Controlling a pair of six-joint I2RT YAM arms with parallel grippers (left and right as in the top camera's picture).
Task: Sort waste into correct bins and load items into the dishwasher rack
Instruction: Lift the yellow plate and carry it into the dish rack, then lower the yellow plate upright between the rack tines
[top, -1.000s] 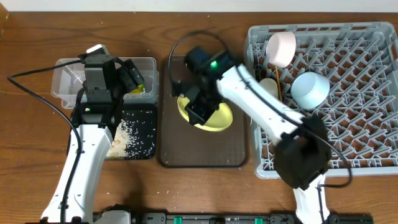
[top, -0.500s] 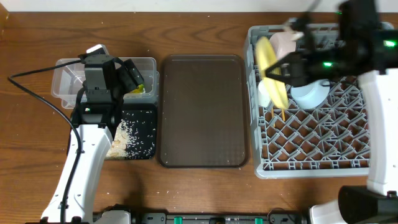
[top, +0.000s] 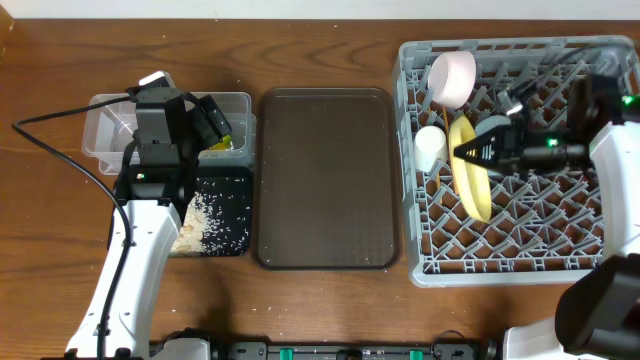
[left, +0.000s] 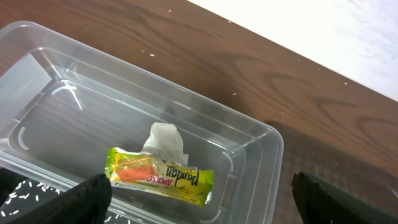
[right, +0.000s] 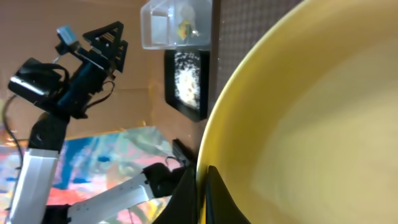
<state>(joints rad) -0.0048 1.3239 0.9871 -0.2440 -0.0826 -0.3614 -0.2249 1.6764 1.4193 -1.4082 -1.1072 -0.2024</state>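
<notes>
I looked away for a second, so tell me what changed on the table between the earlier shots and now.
The right hand, keeping its grip on the yellow-green plate, lifted it off the brown serving tray and carried it right into the dishwasher rack, where it now sits nearly on edge. The left hand stayed open above the clear tub; the wrapper, tissue and rice have not moved.

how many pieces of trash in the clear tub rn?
2. A crumpled white tissue mid-floor of the clear tub; a snack wrapper right in front, overlapping it. Near edge is partly out of frame, more may hide.
</notes>
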